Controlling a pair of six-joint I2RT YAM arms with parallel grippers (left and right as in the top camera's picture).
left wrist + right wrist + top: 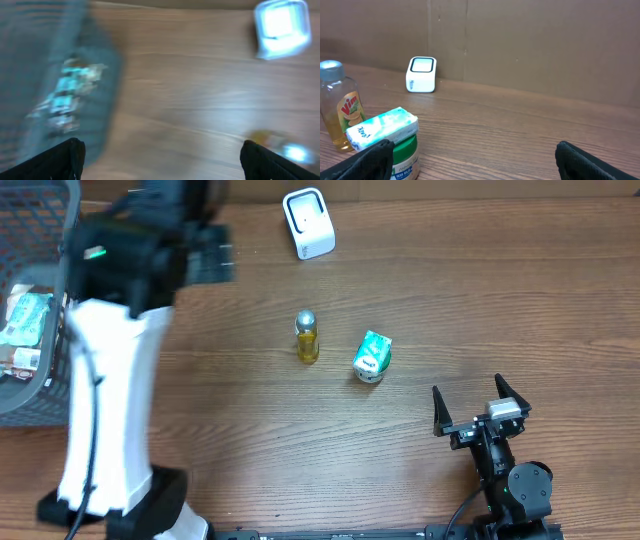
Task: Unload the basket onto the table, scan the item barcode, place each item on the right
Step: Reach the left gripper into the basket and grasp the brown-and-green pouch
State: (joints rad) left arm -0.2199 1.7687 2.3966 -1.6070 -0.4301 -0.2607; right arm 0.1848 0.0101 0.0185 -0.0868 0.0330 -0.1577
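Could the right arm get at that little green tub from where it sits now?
Probably yes. The right end effector is open and has the tub off to its left, with nothing standing between them. The bottle stands beyond the tub, out of the path.

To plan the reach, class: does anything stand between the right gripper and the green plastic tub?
Nothing visible does: only bare wooden table lies between the right gripper and the green plastic tub. The yellow silver-capped bottle stands beyond the tub.

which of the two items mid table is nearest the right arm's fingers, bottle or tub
The green tub. It stands right of the yellow bottle, on the side toward the right fingers.
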